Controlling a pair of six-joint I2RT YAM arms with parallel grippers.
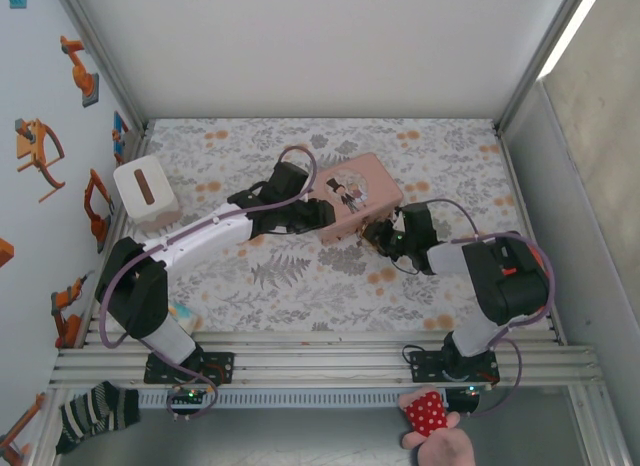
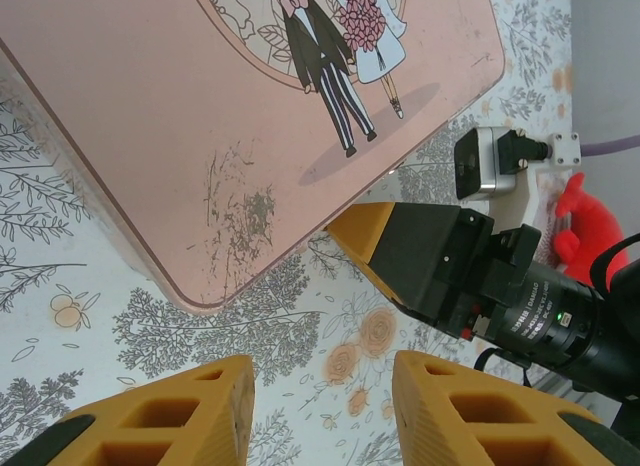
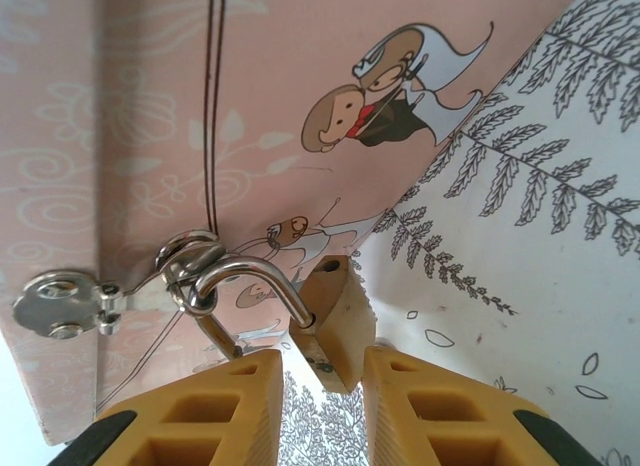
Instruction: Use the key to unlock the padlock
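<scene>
Tiny brass-gold metal padlock [image 3: 338, 321]: hangs by curved steel shackle [image 3: 255, 271] from pink rectangular cartoon-couple box [image 3: 150, 106], body tucked between right gripper [image 3: 322, 374] fingertips, narrowly spread; clamped or not, cannot tell. Probably light, rigid, slick, free-swinging; best pinched across flat body faces. At left gripper [image 2: 322, 376]: partly open, empty.

the lower end of the padlock [image 3: 338, 321] sits behind the fingertips of the right gripper [image 3: 323, 366], so its keyhole end is hidden, and it is unclear whether the pads press it. the pink box [image 3: 150, 136] runs off the top and left edges there, and off the top edge in the left wrist view. from above, the padlock is too small to make out.
</scene>
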